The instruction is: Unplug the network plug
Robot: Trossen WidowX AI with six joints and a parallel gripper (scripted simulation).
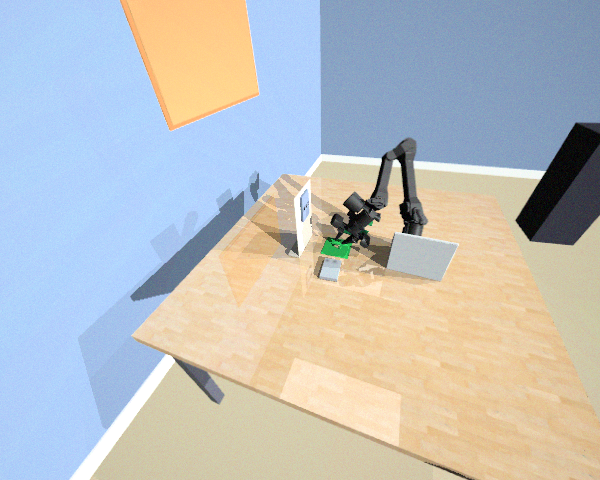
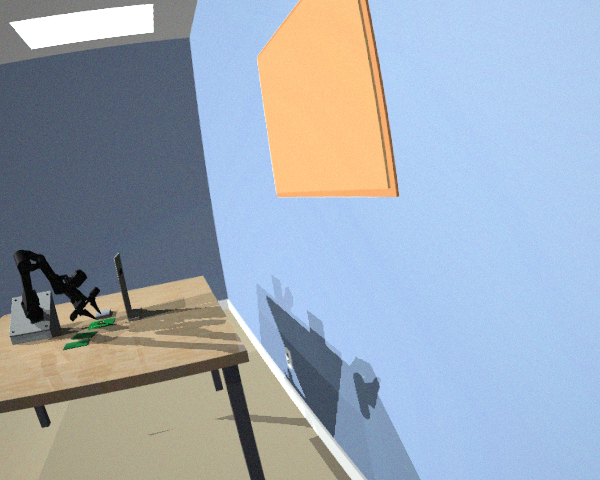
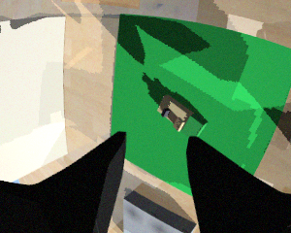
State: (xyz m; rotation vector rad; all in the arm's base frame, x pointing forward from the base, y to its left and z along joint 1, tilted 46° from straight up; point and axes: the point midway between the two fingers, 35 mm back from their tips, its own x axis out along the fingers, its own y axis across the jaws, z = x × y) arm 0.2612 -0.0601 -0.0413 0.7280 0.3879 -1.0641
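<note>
The small beige plug (image 3: 177, 111) (image 1: 339, 247) lies inside the green marked square (image 3: 136, 116) (image 1: 342, 253) (image 2: 93, 326), turned at an angle, with its dark shadow beside it. My gripper (image 3: 157, 142) (image 1: 340, 240) (image 2: 97, 315) is open, with nothing between its fingers. Its fingertips are low over the square; in the wrist view they stand apart, below the plug. The upright white panel (image 1: 301, 237) (image 2: 121, 284) stands beyond the square, with a blue socket plate (image 1: 304, 205) high on its face. The socket openings are too small to read.
A grey box (image 1: 330, 269) (image 3: 155, 218) (image 2: 103, 313) lies close beside the square. Two more green patches (image 2: 84, 335) (image 2: 76, 344) lie on its other side. A light grey slab (image 1: 422, 256) stands at the arm's base.
</note>
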